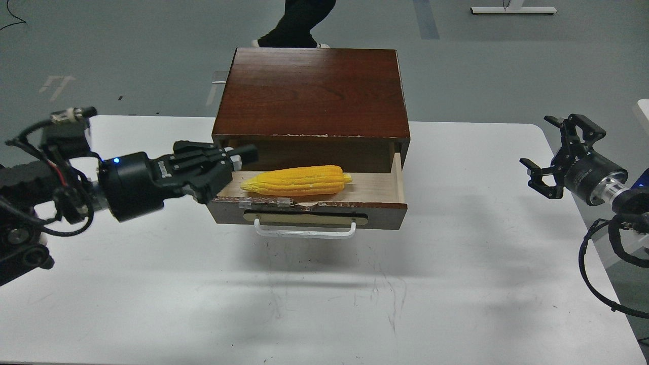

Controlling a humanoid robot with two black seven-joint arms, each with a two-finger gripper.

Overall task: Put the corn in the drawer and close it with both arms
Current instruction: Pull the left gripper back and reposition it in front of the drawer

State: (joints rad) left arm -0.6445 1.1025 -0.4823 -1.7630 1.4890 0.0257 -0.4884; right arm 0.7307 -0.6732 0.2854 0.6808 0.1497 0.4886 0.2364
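The yellow corn [296,181] lies lengthwise inside the open drawer [385,219], tapered end to the left. The drawer is pulled out of the dark brown cabinet [314,91]; its white bar handle [304,234] faces me. My left gripper [242,154] reaches in from the left, its fingers together and empty, over the drawer's left wall, just left of the corn's tapered end and apart from it. My right gripper [546,148] is open and empty, far to the right of the cabinet above the table's right edge.
The cabinet stands at the back middle of the white table [314,304]. A person's legs [299,23] show on the floor behind the cabinet. A white surface edge [644,109] shows at the far right.
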